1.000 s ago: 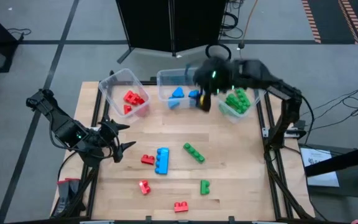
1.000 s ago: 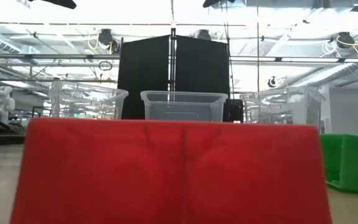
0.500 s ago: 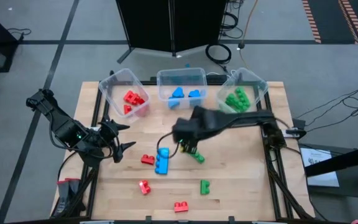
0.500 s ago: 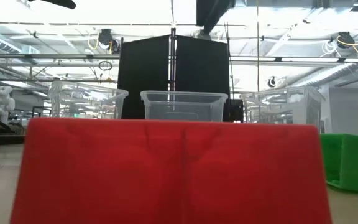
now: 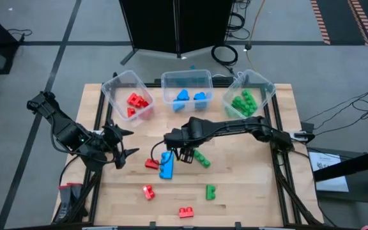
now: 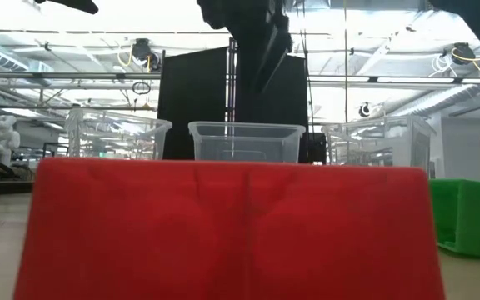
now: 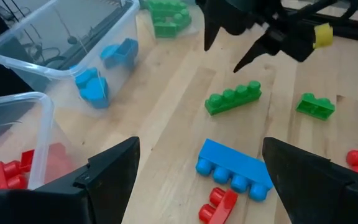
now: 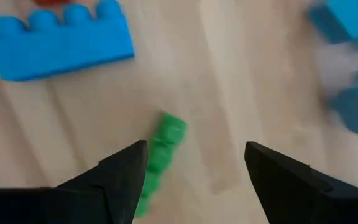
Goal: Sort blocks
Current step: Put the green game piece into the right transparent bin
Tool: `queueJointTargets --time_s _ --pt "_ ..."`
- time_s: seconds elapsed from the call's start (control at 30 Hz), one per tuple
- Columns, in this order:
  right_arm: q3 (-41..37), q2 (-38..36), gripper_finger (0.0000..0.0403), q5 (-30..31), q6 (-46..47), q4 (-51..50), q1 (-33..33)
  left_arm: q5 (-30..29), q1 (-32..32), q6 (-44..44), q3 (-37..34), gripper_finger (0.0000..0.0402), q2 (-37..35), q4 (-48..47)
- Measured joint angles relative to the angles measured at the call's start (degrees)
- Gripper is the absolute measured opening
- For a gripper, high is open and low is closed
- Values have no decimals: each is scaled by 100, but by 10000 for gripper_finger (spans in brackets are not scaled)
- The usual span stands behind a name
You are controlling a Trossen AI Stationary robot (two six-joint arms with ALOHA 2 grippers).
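Blue block (image 5: 167, 165) lies just beside the open right hand (image 5: 185, 154).

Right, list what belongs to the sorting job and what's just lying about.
Job:
loose blocks: blue block, long green block, small green block, red blocks
right gripper, open over them

Lying about:
black cable coil
black panel

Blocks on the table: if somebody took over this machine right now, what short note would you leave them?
Right gripper: open, empty, over the table's middle above the long blue block and long green block.
Left gripper: open, waiting at the left.
Done: some blocks already lie in the red bin, blue bin and green bin.
Left: six loose blocks on the table.
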Motion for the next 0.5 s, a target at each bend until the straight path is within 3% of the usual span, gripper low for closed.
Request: queueJointTargets --time_s 0.23,0.5 --pt "0 -384 265 -803 -248 1008 404 221 0 2 0 336 0 -9" --pt "0 -1451 265 -843 -1493 1616 855 235 0 13 0 336 2 -83"
